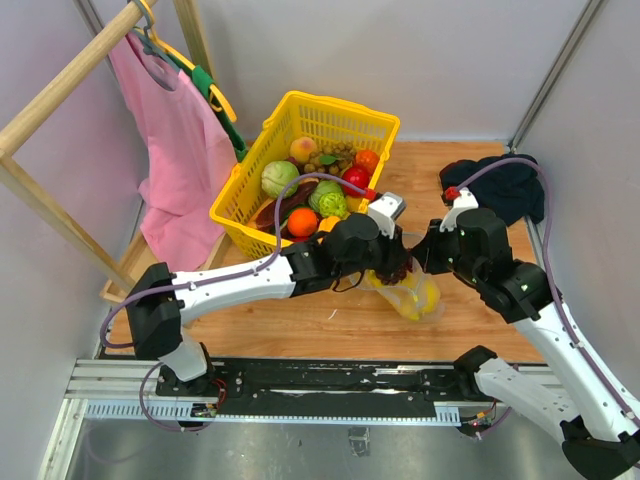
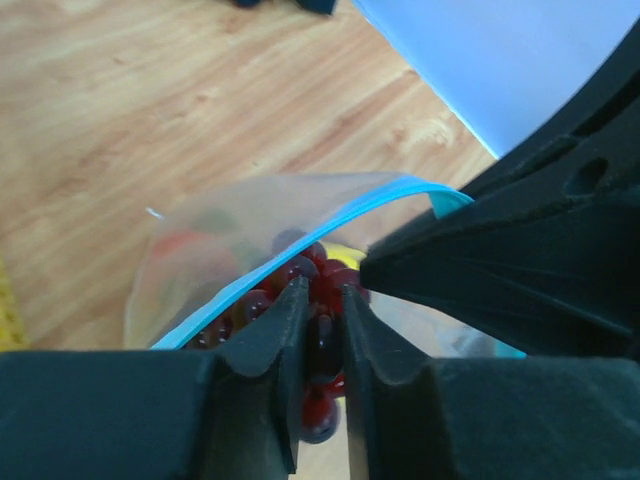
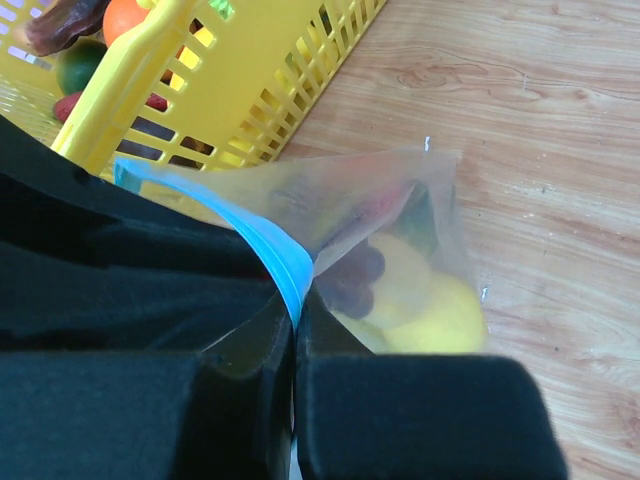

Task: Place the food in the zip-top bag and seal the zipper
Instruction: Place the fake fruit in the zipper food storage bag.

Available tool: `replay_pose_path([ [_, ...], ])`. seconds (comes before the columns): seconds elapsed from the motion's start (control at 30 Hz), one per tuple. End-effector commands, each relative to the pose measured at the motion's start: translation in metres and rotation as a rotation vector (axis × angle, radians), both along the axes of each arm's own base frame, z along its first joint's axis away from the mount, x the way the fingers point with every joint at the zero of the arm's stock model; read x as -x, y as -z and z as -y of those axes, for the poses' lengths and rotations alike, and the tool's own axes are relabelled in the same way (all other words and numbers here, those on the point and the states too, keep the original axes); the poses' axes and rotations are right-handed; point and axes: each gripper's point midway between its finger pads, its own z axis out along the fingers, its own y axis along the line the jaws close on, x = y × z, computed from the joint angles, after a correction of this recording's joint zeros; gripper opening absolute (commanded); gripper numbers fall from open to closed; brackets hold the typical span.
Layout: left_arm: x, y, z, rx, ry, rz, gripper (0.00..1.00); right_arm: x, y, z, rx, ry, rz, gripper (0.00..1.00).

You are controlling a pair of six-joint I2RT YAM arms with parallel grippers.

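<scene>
**Lost behind black fingers**

From above, the zip-top bag (image 1: 420,300) has its mouth hidden beneath the left gripper (image 1: 398,265) and right gripper (image 1: 420,258). At the left wrist the grapes (image 2: 320,272) lie partly behind blurred fingers (image 2: 275,340), and a black bulk covers the bag's right side. At the right wrist the zipper (image 3: 265,245) vanishes between fingers (image 3: 250,390) out of focus; the food (image 3: 430,310) inside is a hazy yellow and dark smear; the yellow basket (image 3: 230,60) is cut by the top edge
</scene>
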Motion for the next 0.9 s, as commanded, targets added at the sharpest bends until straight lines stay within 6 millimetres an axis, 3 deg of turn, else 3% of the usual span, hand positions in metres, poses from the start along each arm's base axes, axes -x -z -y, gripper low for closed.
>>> replay_pose_path([
  [0.0, 0.027, -0.013, 0.023, 0.085, 0.140, -0.029, 0.29, -0.005, -0.005, 0.001, -0.024, 0.019, 0.028, 0.00],
  [0.2, 0.033, -0.021, 0.007, 0.073, 0.144, -0.012, 0.49, -0.006, -0.005, 0.008, -0.003, 0.048, 0.035, 0.01],
  [0.43, 0.028, -0.036, -0.033, -0.005, 0.064, 0.055, 0.60, -0.006, -0.004, 0.012, 0.016, 0.062, 0.036, 0.01],
  [0.7, 0.032, -0.004, -0.072, -0.130, -0.036, -0.043, 0.63, -0.006, -0.004, 0.012, 0.015, 0.062, 0.035, 0.00],
  [0.87, 0.032, 0.026, -0.085, -0.197, -0.102, -0.108, 0.62, -0.006, -0.005, 0.011, 0.009, 0.059, 0.036, 0.01],
])
